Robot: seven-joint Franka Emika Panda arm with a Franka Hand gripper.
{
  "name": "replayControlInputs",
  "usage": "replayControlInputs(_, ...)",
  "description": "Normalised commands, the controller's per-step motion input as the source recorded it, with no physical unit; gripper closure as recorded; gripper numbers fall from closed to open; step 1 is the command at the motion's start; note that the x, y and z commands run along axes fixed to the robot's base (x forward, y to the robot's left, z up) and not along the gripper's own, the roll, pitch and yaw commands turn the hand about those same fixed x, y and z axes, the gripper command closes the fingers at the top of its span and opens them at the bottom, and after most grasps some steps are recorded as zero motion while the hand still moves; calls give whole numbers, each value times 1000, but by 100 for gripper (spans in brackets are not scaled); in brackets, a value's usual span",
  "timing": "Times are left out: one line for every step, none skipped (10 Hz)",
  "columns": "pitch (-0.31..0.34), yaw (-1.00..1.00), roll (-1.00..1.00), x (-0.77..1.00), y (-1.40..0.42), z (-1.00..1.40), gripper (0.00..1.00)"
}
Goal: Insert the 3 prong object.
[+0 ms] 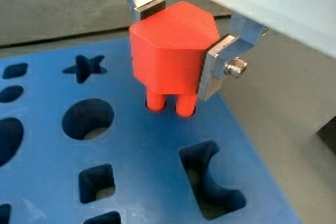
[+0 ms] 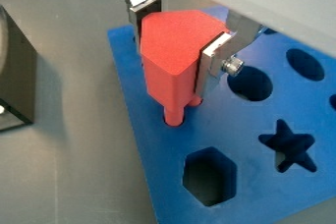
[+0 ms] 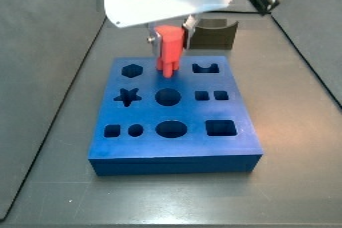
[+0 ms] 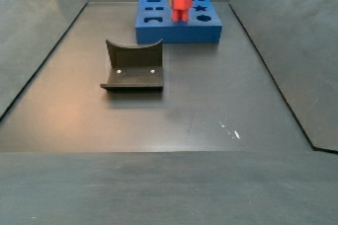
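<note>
pincer clamped on 3 prong object, prongs down, tips seemingly in a hole in the blue board. insertion step; next likely needs lowering further.

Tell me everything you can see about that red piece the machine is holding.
The 3 prong object is a small bright red-pink piece, seemingly smooth plastic: a chunky faceted body ending in narrow prongs. It hangs upright, prongs down, clamped between the pincer's silver fingers. Its prong tips meet the blue board near the far edge; they seem to sit in a hole.
</note>
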Motion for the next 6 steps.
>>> replayControlInputs(0,51,143,71,-43,-474,100)
replayControlInputs(0,37,147,106,-83,-494,100)
replayControlInputs(0,14,151,86,-91,-497,100)
replayControlInputs(0,0,134,43,-69,-449,100)
replayControlInputs(-20,0,0,0,0,0,100)
replayControlInputs(0,0,0,0,0,0,100)
